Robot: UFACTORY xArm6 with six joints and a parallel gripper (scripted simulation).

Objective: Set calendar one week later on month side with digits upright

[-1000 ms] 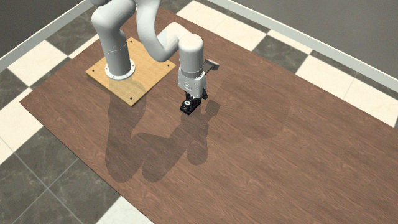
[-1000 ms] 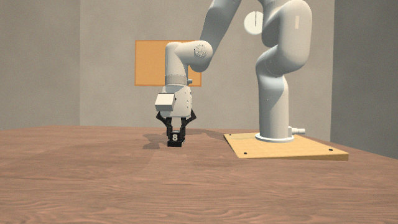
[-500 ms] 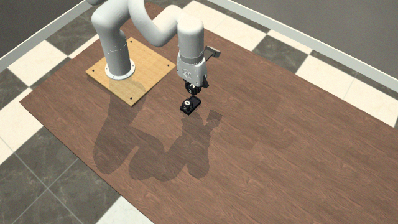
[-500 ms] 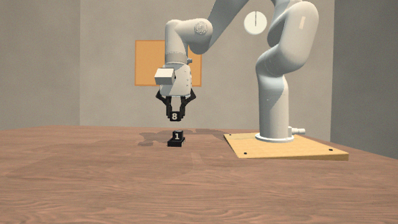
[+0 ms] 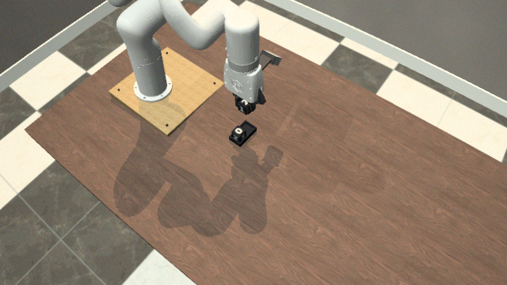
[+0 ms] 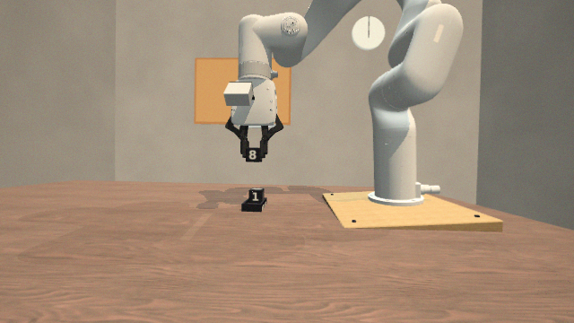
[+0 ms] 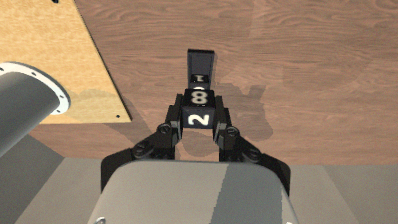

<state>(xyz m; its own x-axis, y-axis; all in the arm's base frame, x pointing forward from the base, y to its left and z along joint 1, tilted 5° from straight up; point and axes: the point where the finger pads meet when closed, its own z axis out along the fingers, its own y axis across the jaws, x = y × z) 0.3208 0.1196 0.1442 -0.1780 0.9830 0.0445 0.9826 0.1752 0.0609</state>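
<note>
Black calendar tray: flat on the brown wood table. One black number cube sits in it, toward one end, the other end vacant. White 0 on its top face; a 1, upright in the exterior view, on a side.

Second cube is up in the air, well apart from the tray and the first cube. Its 8 reads upright in the exterior view; the wrist view adds a 2, lying sideways, on a neighbouring face.

Gripper: pointing down, black fingers clamped on the second cube from opposite sides.

Farther out, the white arm rises from a pale wooden mounting plate, beside the tray, with a gap between. Dark screw heads near the plate's corners. On the wall beyond: an orange board, partly hidden by the arm, and a round white clock.

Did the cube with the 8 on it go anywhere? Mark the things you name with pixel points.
Yes, up: the 8 cube [image 5: 245, 107] [image 6: 253, 155] [image 7: 198, 107] was at the black tray [image 5: 249, 128] [image 6: 252, 207] [image 7: 201, 62], and now it's above it.
</note>
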